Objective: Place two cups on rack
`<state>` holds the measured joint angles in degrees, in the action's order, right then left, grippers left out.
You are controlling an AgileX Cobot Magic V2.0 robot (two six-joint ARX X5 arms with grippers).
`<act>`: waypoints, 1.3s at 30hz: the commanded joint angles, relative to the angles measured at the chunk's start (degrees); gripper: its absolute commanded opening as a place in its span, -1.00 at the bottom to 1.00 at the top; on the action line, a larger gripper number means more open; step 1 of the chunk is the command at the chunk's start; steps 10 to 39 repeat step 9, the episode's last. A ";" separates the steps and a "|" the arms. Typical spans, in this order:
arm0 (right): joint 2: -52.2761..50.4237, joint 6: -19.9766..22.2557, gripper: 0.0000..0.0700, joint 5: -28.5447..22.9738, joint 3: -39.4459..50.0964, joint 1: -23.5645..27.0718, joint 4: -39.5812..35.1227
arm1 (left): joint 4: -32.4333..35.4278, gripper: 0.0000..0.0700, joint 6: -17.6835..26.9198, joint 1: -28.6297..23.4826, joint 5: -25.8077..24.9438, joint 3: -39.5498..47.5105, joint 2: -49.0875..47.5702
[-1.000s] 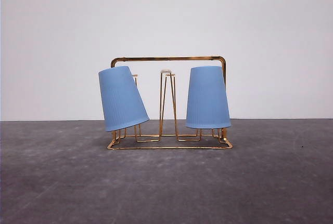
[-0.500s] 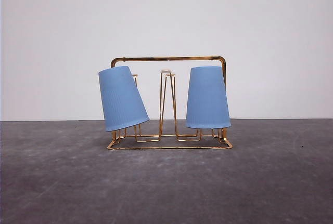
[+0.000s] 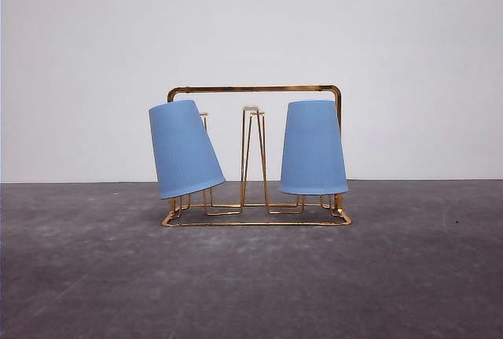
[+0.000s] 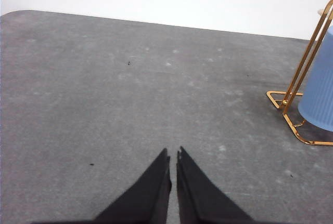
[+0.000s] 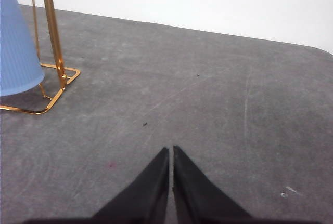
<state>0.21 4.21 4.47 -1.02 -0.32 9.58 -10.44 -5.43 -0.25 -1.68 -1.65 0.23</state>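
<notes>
Two cups [image 3: 185, 149] [image 3: 313, 147] upturned on rack [image 3: 255, 89], both end effectors [image 4: 173, 155] [image 5: 170, 149] closed

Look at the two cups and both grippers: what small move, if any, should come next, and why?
Probably none beyond keeping both arms back. Both cups, the left cup leaning and the right cup nearly upright, sit upside down on the rack. The left gripper and right gripper are shut, holding nothing, over bare table.
</notes>
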 commanded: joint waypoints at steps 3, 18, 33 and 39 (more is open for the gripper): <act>0.00 -0.50 -0.97 0.01 0.26 -0.04 -0.74 | -0.26 -0.99 -0.15 -0.04 -0.01 0.86 -0.04; 0.00 -0.50 -0.97 0.02 0.26 -0.04 -0.74 | -0.26 -0.99 -0.15 -0.04 -0.01 0.85 -0.04; 0.00 -0.50 -0.97 0.02 0.26 -0.04 -0.74 | -0.26 -0.99 -0.15 -0.04 -0.01 0.85 -0.04; 0.00 -0.50 -0.97 0.02 0.26 -0.04 -0.74 | -0.26 -0.99 -0.15 -0.04 -0.01 0.85 -0.04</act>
